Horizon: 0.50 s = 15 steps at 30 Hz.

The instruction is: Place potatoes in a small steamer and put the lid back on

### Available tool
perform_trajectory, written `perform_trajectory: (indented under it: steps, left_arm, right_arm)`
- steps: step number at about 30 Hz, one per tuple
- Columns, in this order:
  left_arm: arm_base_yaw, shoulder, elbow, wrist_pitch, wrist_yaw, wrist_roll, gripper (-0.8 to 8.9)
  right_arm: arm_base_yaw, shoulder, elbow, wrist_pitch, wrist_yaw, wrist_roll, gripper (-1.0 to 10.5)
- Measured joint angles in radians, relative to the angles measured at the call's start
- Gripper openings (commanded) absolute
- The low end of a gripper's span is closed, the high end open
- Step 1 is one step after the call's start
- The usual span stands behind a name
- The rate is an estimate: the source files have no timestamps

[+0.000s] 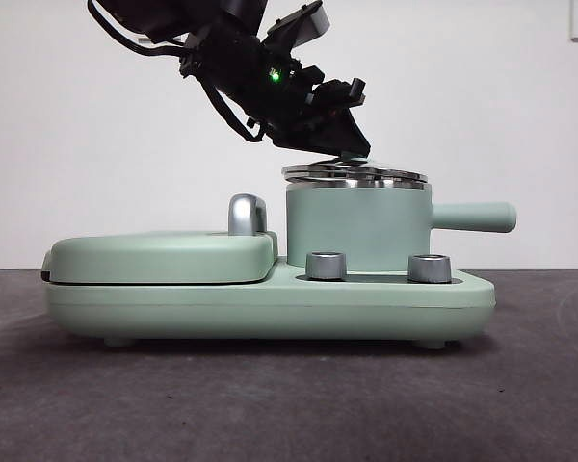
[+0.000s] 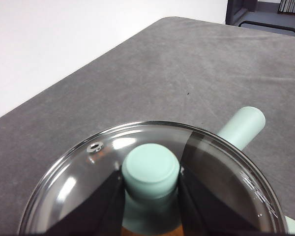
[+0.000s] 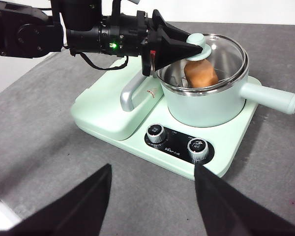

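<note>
Jaws of left gripper [image 2: 150, 196] pinch the knob of one lid [image 1: 354, 174], seated on the rim of one small steamer [image 1: 356, 226]. One potato [image 3: 200, 73] lies inside the steamer. Two dials [image 3: 156, 132] in front of it. Right gripper [image 3: 152, 196], jaws spread, hovers above the worktop [image 3: 39, 147], well apart.

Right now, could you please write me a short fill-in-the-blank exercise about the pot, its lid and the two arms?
1. The left gripper grips the glass lid by its ____.
2. The potato lies inside the green ____.
3. The pot's straight handle points away from the flat griddle cover, which is ____.
4. The right gripper waits with its fingers ____.

Missing words: knob; pot; closed; open
</note>
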Motion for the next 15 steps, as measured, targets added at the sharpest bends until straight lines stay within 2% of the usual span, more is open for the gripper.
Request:
perform_trajectory:
  steps: [15]
  left_arm:
    - [0.003, 0.026, 0.008, 0.019, 0.02, 0.0, 0.13]
  right_arm:
    - [0.0, 0.0, 0.0, -0.004, 0.004, 0.0, 2.6]
